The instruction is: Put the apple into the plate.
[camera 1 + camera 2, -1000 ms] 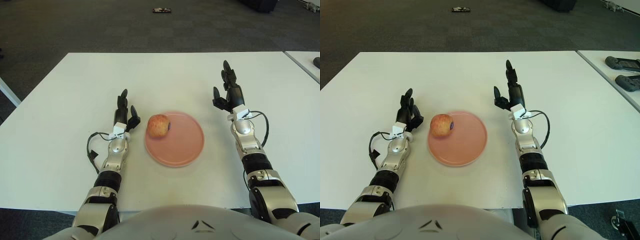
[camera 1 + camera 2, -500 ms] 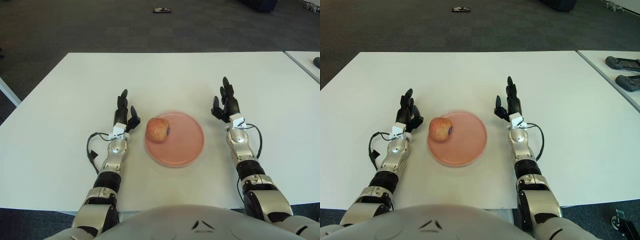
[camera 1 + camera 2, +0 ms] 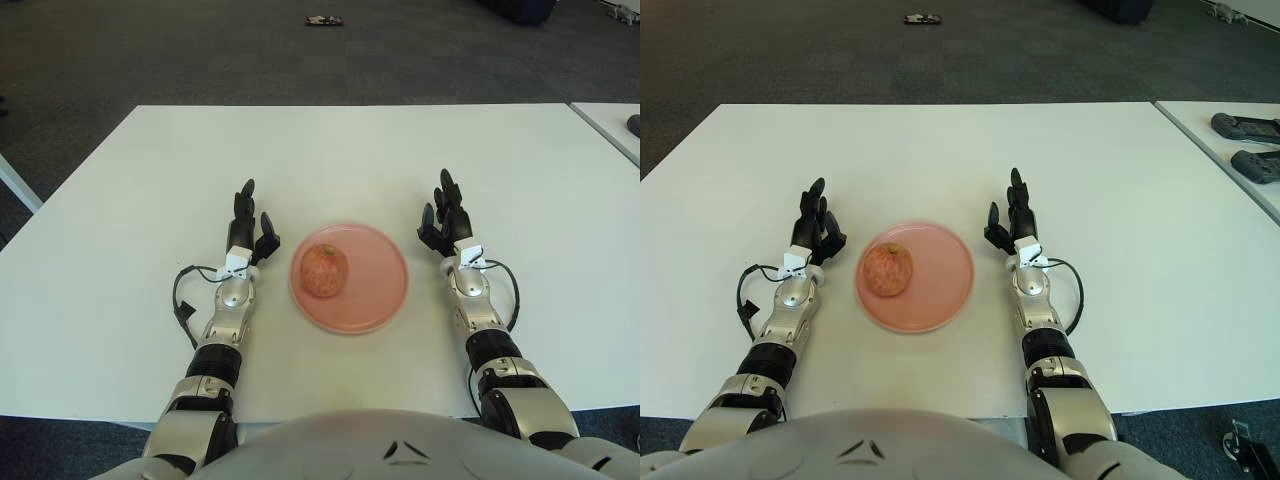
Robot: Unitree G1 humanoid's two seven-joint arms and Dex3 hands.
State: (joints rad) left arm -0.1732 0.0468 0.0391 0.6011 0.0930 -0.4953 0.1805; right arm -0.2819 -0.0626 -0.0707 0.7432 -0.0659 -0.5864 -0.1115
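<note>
A red-yellow apple (image 3: 324, 270) lies on the left part of the pink plate (image 3: 378, 292), which sits on the white table. My left hand (image 3: 247, 222) hovers above the table just left of the plate, fingers spread, holding nothing. My right hand (image 3: 443, 215) hovers just right of the plate, fingers spread and empty. Neither hand touches the apple.
The white table (image 3: 330, 150) stretches far beyond the plate. A second table at the right edge carries dark controllers (image 3: 1243, 128). A small dark object (image 3: 323, 20) lies on the floor far back.
The apple has rolled from the plate's left rim further onto the plate. My right hand has moved down beside the plate. My left hand has not moved.
</note>
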